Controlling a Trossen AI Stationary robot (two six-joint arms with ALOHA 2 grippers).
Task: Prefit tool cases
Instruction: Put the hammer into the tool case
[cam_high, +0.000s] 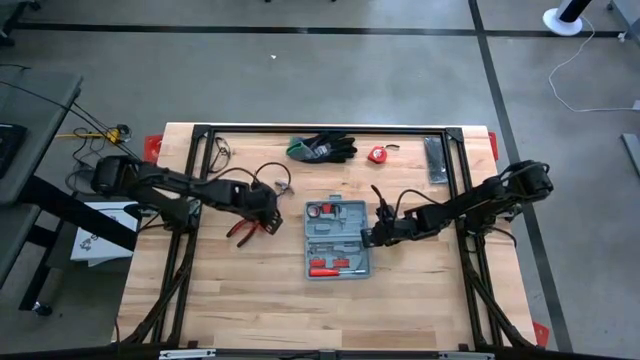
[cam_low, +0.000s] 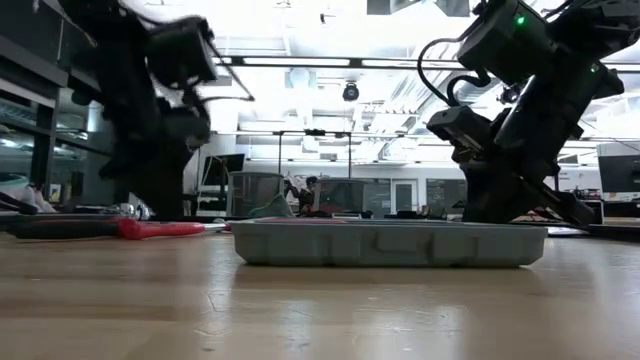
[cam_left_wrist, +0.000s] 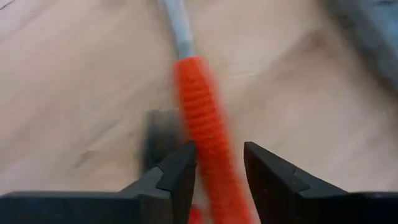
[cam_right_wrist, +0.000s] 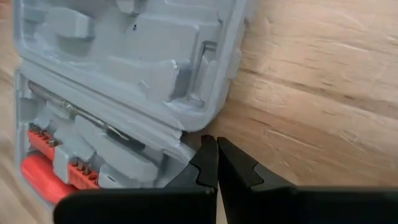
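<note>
High view: gloves (cam_high: 322, 148), tape measure (cam_high: 377, 154) and bar (cam_high: 435, 160) lie behind the open case (cam_high: 336, 238).

Bright ceiling lights glare in the low view, silhouetting both arms. The red handle (cam_left_wrist: 208, 155) between the left fingers (cam_left_wrist: 180, 177) is motion-blurred; the table (cam_high: 250, 300) is evenly lit.

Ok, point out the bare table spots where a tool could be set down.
The widest bare wood is the near strip, below the open tool case. A smaller patch lies between the gloves and the case. It is crowded left of the case, around the pliers and left hand; the right hand sits at the case's right edge.
</note>
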